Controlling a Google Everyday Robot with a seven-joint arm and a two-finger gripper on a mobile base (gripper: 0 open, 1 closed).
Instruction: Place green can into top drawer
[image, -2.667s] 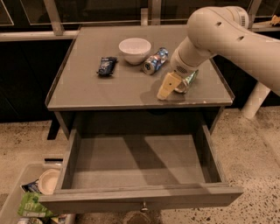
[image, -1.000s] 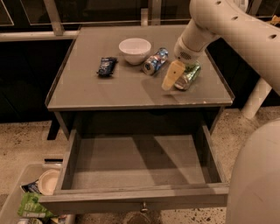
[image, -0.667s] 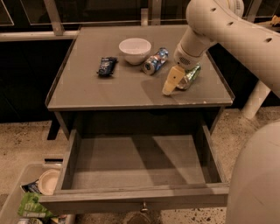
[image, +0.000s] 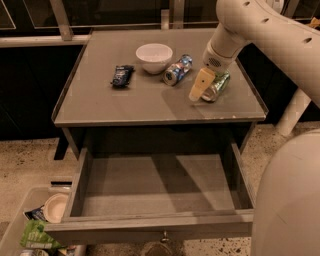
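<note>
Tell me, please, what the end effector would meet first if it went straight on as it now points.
Probably the cabinet top, right beside the lying green can: the end effector points down there. Depth is unclear, so it might touch the can first.

Green can (image: 218, 85): shiny metal, glinting. Gripper (image: 205, 92): matt cream plastic, low over the cabinet top (image: 140, 100), right beside that can. Top drawer (image: 155, 186): smooth matt grey. Bowl (image: 154, 56): glossy white.
</note>
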